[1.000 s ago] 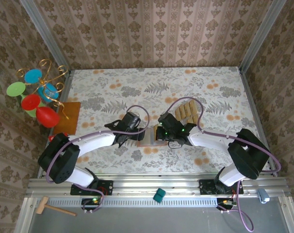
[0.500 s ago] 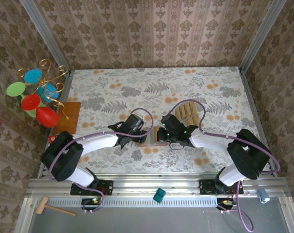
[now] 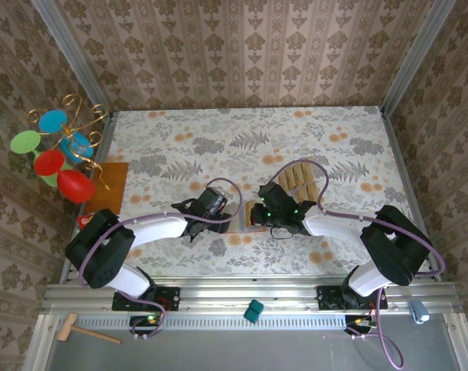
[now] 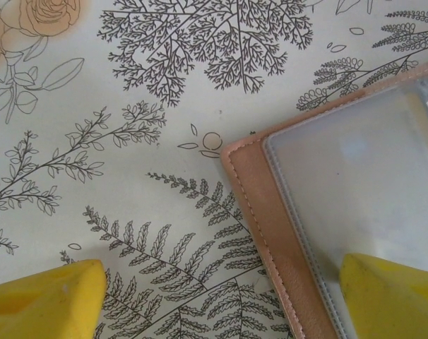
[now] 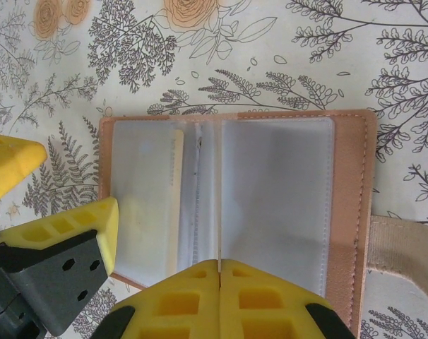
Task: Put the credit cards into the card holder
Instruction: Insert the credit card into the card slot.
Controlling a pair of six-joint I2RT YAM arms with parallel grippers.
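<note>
toward the near edge of the worktop [image 3: 180,139], about halfway along it, the card holder [image 5: 277,198] lies opened flat, clear sleeves up, with an arm at either side. the left arm's fingers [image 3: 228,215] stand spread wide at its left edge, one over a clear sleeve and the other over bare worktop, gripping nothing. the right arm's fingers [image 5: 220,275] are closed on a credit card, their tips at the near edge of the holder just by its centre fold. a tan strip [image 5: 176,176] inside the sleeve on the left arm's side looks like a card already in, though i cannot be sure. farther back, toward the far right corner, the other credit cards [image 3: 297,179] lie side by side in a slanting row, apart from the holder and on the right arm's side. the next card is already in the right arm's fingers, over the holder; that arm is the nearer one to the row, and it would have to open before taking another card.
</note>
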